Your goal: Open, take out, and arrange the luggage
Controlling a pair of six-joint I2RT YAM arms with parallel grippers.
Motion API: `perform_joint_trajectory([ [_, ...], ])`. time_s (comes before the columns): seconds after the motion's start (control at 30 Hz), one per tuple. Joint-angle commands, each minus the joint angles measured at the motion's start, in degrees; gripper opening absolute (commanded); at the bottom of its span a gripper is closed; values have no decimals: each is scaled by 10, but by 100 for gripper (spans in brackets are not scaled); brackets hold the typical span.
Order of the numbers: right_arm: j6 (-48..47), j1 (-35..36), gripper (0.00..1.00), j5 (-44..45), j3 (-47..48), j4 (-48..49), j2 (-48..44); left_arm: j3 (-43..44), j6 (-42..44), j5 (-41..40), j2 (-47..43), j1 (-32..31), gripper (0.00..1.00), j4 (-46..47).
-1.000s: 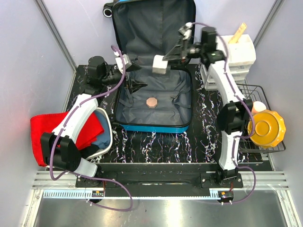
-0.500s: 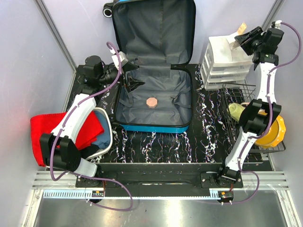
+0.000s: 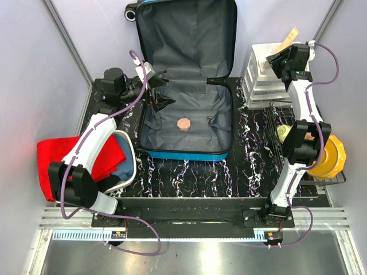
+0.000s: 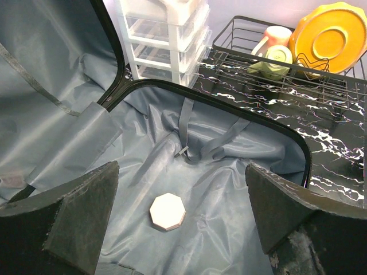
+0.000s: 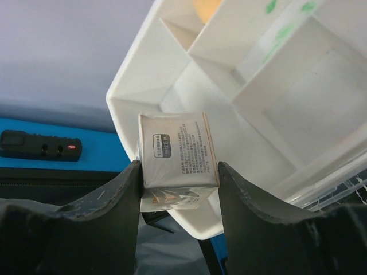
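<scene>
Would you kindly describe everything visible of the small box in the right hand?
The small box is a pale carton with printed text and a dark label on its upper face, and a coloured picture on the face below. The right hand pinches its two sides between dark fingers, holding it over a corner of the white divided tray; whether it touches the tray is unclear.

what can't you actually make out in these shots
- Print on the small box, right wrist view: too small to read.
- Orange item in the white tray, right wrist view: cut off by the top edge.
- White tub contents, top view: covered by the left arm and red cloth.
</scene>
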Motion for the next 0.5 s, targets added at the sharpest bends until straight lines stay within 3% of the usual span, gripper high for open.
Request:
perform_joint_trajectory([
  [0.0,31,6,2,63,-3,27,-55,26,-7,-4,0,0,96,12],
  [0.07,32,6,3,76,2,19,-51,29,-5,-3,5,-1,96,10],
  [0.17,32,6,13,90,11,-4,-45,31,-4,-3,6,-1,96,7],
  [0.2,32,6,26,89,17,-9,-42,30,-4,-3,7,1,96,6],
  [0.3,35,6,47,77,25,-19,-38,31,-4,-3,6,1,96,3],
  [0.37,30,6,67,67,26,-20,-38,30,-4,-2,6,1,96,3],
  [0.47,24,6,79,65,26,-18,-48,30,-7,-3,4,1,96,4],
])
